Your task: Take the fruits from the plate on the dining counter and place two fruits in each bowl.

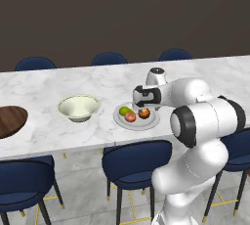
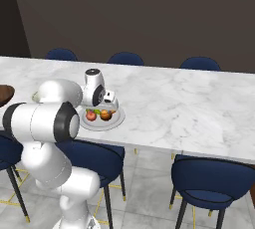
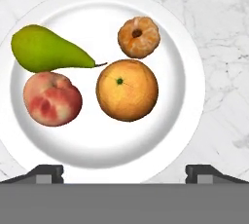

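Nearest the base, dark blue chairs (image 1: 135, 163) are tucked along the near edge of the dining counter (image 1: 205, 75), a long white marble top with grey veins. The white arm reaches forward over that edge, and its gripper (image 3: 124, 170) hangs above the plate (image 1: 152, 120) with its jaws spread wide and nothing between them; in the hand view the two dark fingertips (image 3: 44, 171) sit far apart, just past the plate's rim.

The light-grey plate lies near the counter's front edge and carries all four fruits. Seen from the hand, a green pear (image 3: 46, 49) lies on its side, its stem pointing toward the large orange (image 3: 127, 90). A red-pink peach (image 3: 52, 98) sits just beside the pear. A smaller tangerine (image 3: 139, 36) rests close to the orange, on the side away from the fingertips.

To the left of the plate, a little apart, stands the cream bowl (image 1: 79, 107). Further left, at the edge of the left base view, is the dark brown wooden bowl (image 1: 9, 120).

More blue chairs (image 1: 109, 58) line the counter's far side against a dark wall (image 1: 122, 13).
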Robot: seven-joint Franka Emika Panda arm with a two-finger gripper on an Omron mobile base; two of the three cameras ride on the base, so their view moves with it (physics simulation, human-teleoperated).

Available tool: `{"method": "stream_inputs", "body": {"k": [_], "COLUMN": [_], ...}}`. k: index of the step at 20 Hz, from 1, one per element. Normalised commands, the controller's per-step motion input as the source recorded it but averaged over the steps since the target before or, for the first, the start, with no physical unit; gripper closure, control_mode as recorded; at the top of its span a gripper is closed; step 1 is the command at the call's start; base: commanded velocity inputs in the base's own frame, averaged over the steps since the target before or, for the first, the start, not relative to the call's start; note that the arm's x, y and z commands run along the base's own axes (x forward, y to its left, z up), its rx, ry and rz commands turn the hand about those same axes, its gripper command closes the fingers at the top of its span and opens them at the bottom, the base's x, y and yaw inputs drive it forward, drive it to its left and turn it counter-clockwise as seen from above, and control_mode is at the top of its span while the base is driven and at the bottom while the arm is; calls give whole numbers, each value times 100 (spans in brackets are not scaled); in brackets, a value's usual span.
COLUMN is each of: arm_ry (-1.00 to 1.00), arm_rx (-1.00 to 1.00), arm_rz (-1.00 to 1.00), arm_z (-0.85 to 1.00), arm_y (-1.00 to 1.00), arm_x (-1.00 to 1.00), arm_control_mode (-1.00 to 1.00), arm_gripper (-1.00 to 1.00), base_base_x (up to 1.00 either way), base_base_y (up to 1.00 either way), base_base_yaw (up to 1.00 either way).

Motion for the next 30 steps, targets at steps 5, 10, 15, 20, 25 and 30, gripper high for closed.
{"method": "stream_inputs", "body": {"k": [5, 10, 15, 20, 25, 30], "arm_ry": [0, 0, 0, 0, 0, 0], "arm_rx": [0, 0, 0, 0, 0, 0], "arm_rz": [0, 0, 0, 0, 0, 0], "arm_z": [-8, -10, -14, -24, -27, -19], "arm_y": [0, 0, 0, 0, 0, 0], "arm_x": [17, 21, 25, 23, 15, 9], "arm_control_mode": [-100, -100, -100, -100, -100, -100], "arm_gripper": [-100, -100, -100, -100, -100, -100], "base_base_x": [0, 0, 0, 0, 0, 0], "base_base_y": [0, 0, 0, 0, 0, 0], "base_base_yaw": [0, 0, 0, 0, 0, 0]}}
